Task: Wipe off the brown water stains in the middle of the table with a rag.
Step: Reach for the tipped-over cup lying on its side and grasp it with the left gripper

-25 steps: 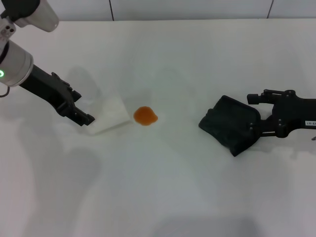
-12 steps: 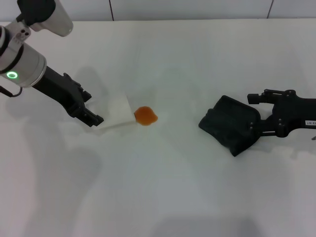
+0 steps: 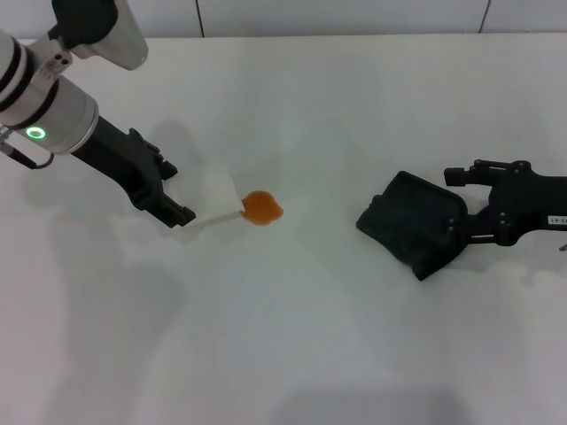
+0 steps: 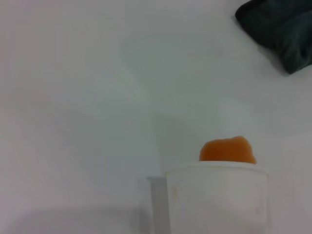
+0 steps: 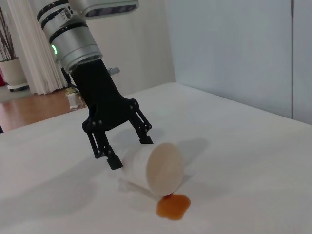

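Head view: the brown water stains [image 3: 261, 208] sit as one small orange blot near the middle of the table [image 3: 354, 336]. The left gripper [image 3: 177, 212] is open at a white cup [image 3: 215, 199] tipped on its side, its mouth just beside the blot on the left. To the right, well apart from the blot, a dark rag [image 3: 415, 223] lies crumpled on the table with the right gripper [image 3: 456, 202] at its right edge; the fingers straddle the cloth, but are open and do not pinch it. Left wrist view: the cup's rim [image 4: 217, 170] fills the foreground, the blot [image 4: 227, 150] shows just past it, and the rag [image 4: 280, 29] lies well beyond. Right wrist view: the left gripper [image 5: 127, 148] is open at the cup's base end, the open mouth facing the blot [image 5: 172, 207] and sitting at its edge; the right arm's own fingers are not shown. Judgement: the rag looks soft, limp and light, likely to fold or drag if held by one corner; a bunched hold at its thick middle should give a firmer wiping pad. The stain is thin liquid and may smear on the glossy top.
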Robot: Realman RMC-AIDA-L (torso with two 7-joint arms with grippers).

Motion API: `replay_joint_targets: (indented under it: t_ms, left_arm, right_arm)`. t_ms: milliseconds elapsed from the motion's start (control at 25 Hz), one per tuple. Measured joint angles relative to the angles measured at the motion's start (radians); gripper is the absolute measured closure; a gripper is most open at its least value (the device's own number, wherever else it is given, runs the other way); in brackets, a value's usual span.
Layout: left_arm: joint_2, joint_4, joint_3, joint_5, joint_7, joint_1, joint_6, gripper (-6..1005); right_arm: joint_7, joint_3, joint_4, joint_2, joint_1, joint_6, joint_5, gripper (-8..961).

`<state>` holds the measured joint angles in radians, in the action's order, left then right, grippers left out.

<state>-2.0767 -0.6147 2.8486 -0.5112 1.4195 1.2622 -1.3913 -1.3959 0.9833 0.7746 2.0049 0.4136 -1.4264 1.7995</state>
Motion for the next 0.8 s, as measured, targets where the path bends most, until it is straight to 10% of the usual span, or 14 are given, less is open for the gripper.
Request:
replay_joint_targets:
  t_ms: [800]
  left_arm:
    - [-0.003, 0.085, 0.000, -0.022, -0.020, 0.000, 0.109, 167]
  right_arm:
    - [0.000, -0.008, 0.000, 0.000, -0.007, -0.006, 0.000, 113]
